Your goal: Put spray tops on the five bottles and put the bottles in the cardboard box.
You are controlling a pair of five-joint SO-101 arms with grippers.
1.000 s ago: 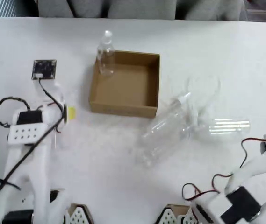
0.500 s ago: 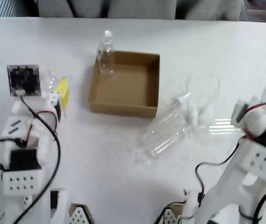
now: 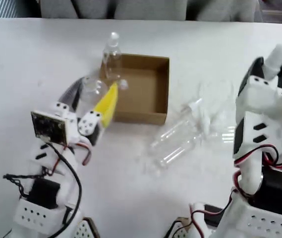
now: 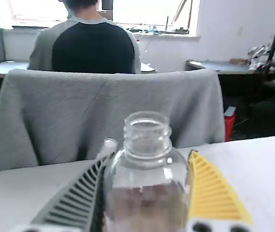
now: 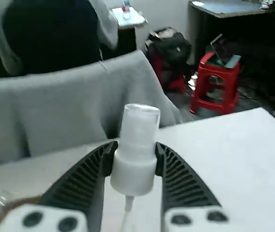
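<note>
Near left of the table: left gripper (image 3: 92, 99), one grey finger (image 3: 70, 92), one yellow finger (image 3: 106, 104), clenched on a clear bottle (image 3: 87, 91).
- Bottle: upright between the two fingers in the left wrist view (image 4: 147, 188). Neck open, no top fitted. The fingers press its shoulders from either side.
- Position: just left of the box; from above it overlaps the box's left wall towards the near-left corner.

Right side of the table: right gripper (image 3: 274, 62), up off the table on its arm, both fingers black, clenched on a white spray top (image 3: 278, 52).
- Spray top: upright in the right wrist view (image 5: 135, 145), gripped at the collar. The head stands clear above the fingers, and a thin tube hangs below them.

Mid-table, between the arms: box (image 3: 131, 117), brown cardboard, open upward.
- Capped bottle (image 3: 112, 57): clear, white sprayer fitted, standing upright in the box's far-left corner, just beyond the held bottle.

Just right of the box: loose bottles (image 3: 178, 140), clear, lying on their sides on the table between the box and the right arm.
- One carries a white top that points towards the far right.
- The bottles overlap, so their count cannot be told.

Underneath all: table (image 3: 205, 44), white.
</note>
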